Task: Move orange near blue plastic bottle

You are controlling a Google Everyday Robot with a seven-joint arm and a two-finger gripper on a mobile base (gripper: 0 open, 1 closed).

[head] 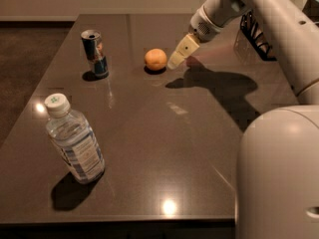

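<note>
The orange point(156, 59) sits on the dark table point(164, 148) in the upper middle of the frame; being round, it has no long axis. The gripper point(174, 62) hangs just right of it, tips slanting down-left; whether it is spread or closed cannot be told. The blue plastic bottle point(75, 141) stands lower left, well apart from the orange, with its cap up. A can point(95, 54) stands upper left.

Can't make out any wording, not on the label of the blue plastic bottle point(75, 144), not on the can point(95, 53). The gripper point(177, 59) hangs just beside the orange point(155, 59).
</note>
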